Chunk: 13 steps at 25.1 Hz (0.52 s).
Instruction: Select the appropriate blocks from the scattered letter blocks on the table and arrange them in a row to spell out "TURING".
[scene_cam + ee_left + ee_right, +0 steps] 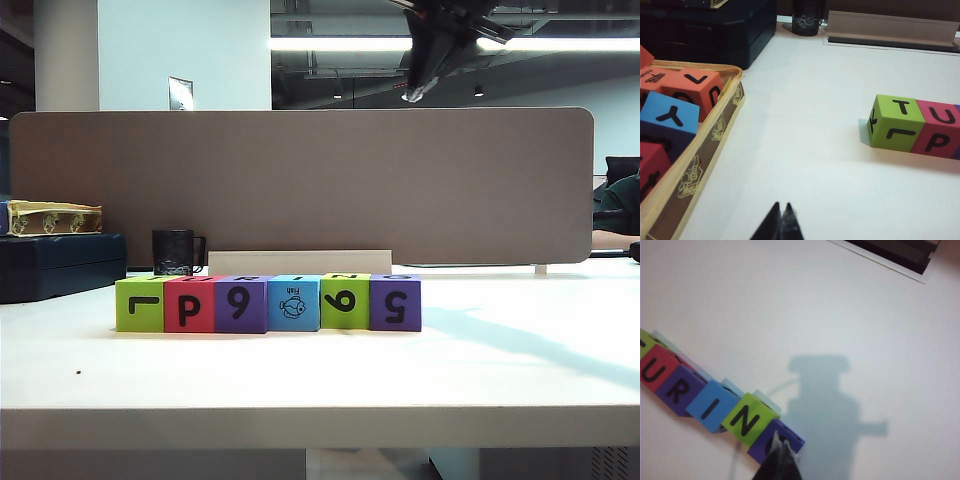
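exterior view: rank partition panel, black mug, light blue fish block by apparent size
1. brown partition panel, by far the largest.
2. black mug and light blue fish block: look about alike; the mug sits farther back, so no ranking.

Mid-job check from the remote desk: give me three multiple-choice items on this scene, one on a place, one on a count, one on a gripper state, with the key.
1. Where does the black mug stand?
A. behind the row's left end
B. in front of the row
C. on top of a block

2. How many letter blocks are in the row on the table?
A. four
B. six
C. eight

3. How is the left gripper?
A. open and empty
B. closed on a block
C. shut, holding nothing

Key: 1 A, the exterior view shows it behind the lime green block. 2 B, six cubes touch side by side. 3 C, the left wrist view shows its fingertips together over bare table. The right gripper, above the row's purple end block, also looks shut.
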{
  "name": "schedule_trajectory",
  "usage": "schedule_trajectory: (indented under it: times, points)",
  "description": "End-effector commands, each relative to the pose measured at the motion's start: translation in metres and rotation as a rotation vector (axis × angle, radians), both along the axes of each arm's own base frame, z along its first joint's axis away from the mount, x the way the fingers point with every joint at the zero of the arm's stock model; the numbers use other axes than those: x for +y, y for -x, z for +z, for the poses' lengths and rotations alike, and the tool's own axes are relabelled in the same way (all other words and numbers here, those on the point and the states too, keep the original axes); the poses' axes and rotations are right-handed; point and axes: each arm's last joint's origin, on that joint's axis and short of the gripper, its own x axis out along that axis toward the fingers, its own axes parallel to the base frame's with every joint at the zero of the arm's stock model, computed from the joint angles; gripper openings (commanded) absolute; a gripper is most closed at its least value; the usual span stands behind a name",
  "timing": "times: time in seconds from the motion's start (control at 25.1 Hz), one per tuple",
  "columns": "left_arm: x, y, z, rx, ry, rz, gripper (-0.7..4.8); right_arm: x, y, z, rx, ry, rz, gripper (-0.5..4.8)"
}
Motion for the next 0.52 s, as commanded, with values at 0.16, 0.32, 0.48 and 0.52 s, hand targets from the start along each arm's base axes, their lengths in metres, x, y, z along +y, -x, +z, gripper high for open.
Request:
schedule_trajectory:
  times: [0.16, 0.32, 0.48, 0.52]
  points:
    - [0.0, 0.0, 0.0, 0.005, 0.003, -0.003, -0.05, -0.016, 0.008, -0.004, -0.092, -0.026, -0.037, -0.01]
    - [0.0, 0.0, 0.0, 0.005, 0.003, -0.003, -0.05, -0.032, 0.019, -0.005, -0.096, -0.026, -0.067, -0.01]
    - [0.0, 0.0, 0.0, 0.005, 0.003, -0.003, -0.05, -0.052, 0.035, -0.002, -0.127, -0.034, -0.111, -0.01]
    - [0.0, 0.0, 0.0, 0.005, 0.003, -0.003, -0.05, -0.056, 0.038, 0.0, -0.137, -0.037, -0.119, -0.01]
